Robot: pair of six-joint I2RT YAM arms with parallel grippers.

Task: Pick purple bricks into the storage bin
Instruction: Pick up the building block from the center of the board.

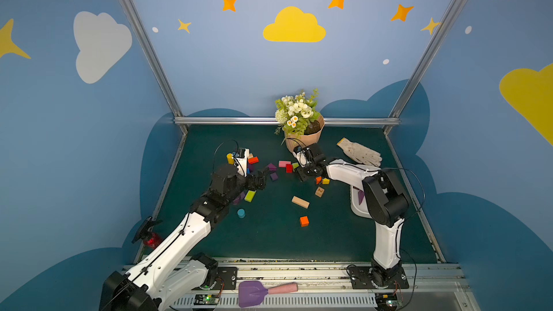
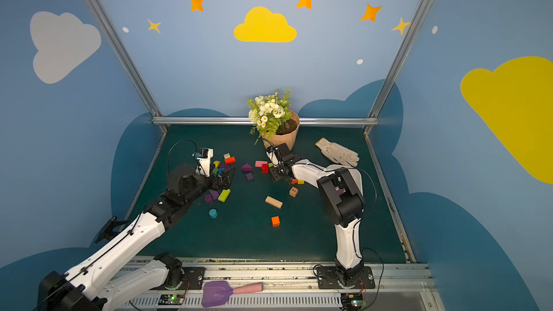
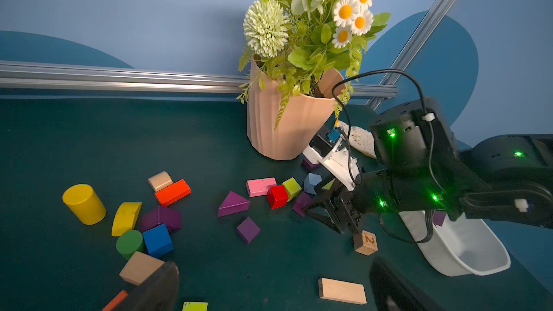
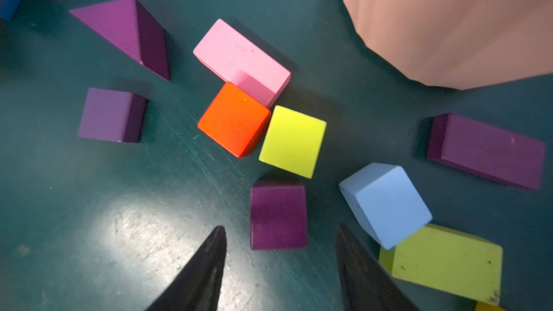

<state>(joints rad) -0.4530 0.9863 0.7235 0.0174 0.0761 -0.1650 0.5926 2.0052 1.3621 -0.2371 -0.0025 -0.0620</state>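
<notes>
Several purple bricks lie scattered on the green mat. A purple cube sits just ahead of my right gripper, in line with the gap between its open, empty fingers. Further off are a cube, a wedge and an oblong. My left gripper hangs wide open above bare mat, short of a purple cube and wedge. In a top view two more purple bricks lie by the left arm. The white storage bin stands behind the right arm, half hidden, with a purple brick inside.
A peach flowerpot stands close behind the right gripper, with a glove to its right. Pink, red, lime and light-blue blocks crowd the cube. A wooden plank and an orange cube lie mid-mat. A purple spade rests on the front rail.
</notes>
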